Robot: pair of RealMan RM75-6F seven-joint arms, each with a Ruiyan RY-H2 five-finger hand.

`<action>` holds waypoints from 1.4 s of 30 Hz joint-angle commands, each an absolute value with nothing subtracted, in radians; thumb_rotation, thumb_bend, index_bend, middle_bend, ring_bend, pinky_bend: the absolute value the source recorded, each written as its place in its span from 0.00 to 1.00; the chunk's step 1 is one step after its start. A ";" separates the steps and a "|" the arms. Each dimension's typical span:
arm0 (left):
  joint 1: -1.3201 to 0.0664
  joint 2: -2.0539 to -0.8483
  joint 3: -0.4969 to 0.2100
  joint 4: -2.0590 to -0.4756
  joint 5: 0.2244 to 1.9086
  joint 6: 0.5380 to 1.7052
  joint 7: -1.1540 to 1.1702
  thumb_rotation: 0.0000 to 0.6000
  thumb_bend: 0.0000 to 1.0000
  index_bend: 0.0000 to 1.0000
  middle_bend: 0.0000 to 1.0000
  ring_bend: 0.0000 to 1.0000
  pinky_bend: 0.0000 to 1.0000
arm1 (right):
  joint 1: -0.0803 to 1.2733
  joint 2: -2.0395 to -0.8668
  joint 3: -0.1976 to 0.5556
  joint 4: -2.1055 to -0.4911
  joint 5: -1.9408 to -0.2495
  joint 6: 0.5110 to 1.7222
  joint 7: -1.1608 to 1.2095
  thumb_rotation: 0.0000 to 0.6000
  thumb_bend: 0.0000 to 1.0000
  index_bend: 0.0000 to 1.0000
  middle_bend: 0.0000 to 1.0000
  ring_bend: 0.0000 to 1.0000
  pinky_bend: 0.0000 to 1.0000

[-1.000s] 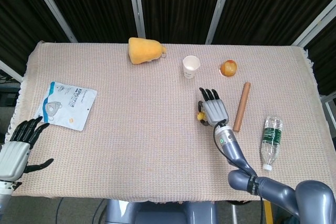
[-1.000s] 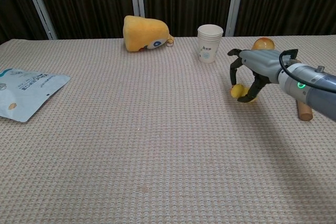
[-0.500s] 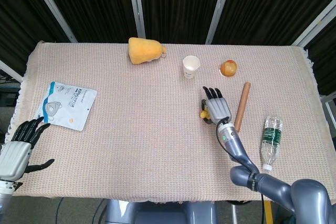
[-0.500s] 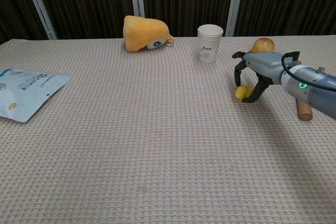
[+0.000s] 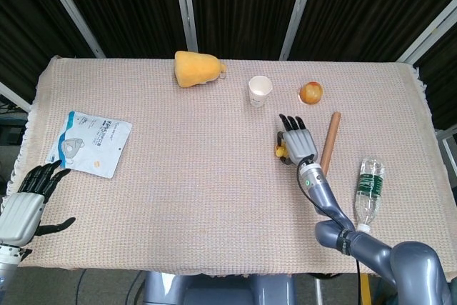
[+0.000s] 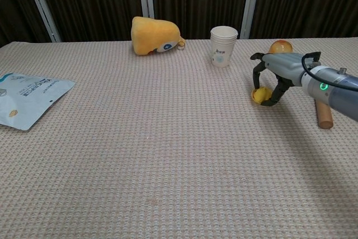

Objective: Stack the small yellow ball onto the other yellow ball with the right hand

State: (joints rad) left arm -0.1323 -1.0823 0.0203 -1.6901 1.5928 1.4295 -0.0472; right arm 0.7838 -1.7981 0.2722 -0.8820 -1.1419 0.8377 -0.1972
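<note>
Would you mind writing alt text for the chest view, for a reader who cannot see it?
The robot's right hand arches over a small yellow ball on a woven beige table, its fingers curled around it. Behind stand a paper cup, a yellow plush toy and an orange-yellow ball; a wooden stick lies right, a white packet left.

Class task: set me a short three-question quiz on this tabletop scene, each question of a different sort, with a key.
1. True or false: the right robot hand is curled over a small yellow ball.
2. Which object stands upright just left of the peach-coloured ball in the head view? A) paper cup B) water bottle C) mask packet
3. Fill in: the wooden stick lies between the right robot hand and the ______.

Key: 1 true; 2 A, the paper cup; 3 water bottle.
</note>
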 commanded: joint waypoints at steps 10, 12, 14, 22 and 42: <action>-0.134 -1.080 0.021 -1.691 1.595 1.430 -0.058 1.00 0.00 0.11 0.00 0.00 0.02 | 0.795 -1.760 0.278 -0.903 -1.153 0.841 -0.193 1.00 0.20 0.55 0.00 0.00 0.00; -0.135 -1.080 0.021 -1.691 1.597 1.431 -0.059 1.00 0.00 0.11 0.00 0.00 0.02 | 0.798 -1.757 0.279 -0.906 -1.151 0.837 -0.195 1.00 0.20 0.55 0.00 0.00 0.00; -0.135 -1.080 0.022 -1.692 1.599 1.430 -0.061 1.00 0.00 0.11 0.00 0.00 0.02 | 0.801 -1.755 0.279 -0.907 -1.151 0.836 -0.197 1.00 0.20 0.55 0.00 0.00 0.00; -0.136 -1.078 0.024 -1.693 1.600 1.429 -0.068 1.00 0.00 0.11 0.00 0.00 0.02 | 0.814 -1.770 0.280 -0.888 -1.141 0.819 -0.197 1.00 0.20 0.55 0.00 0.00 0.00; -0.140 -1.071 0.029 -1.703 1.605 1.423 -0.079 1.00 0.00 0.12 0.00 0.00 0.02 | 0.838 -1.827 0.266 -0.763 -1.152 0.779 -0.148 1.00 0.20 0.54 0.00 0.00 0.00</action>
State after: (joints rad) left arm -0.1398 -1.0714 0.0289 -1.7027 1.6046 1.4229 -0.0794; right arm 0.8375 -1.8268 0.2671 -0.7648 -1.1505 0.7790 -0.1498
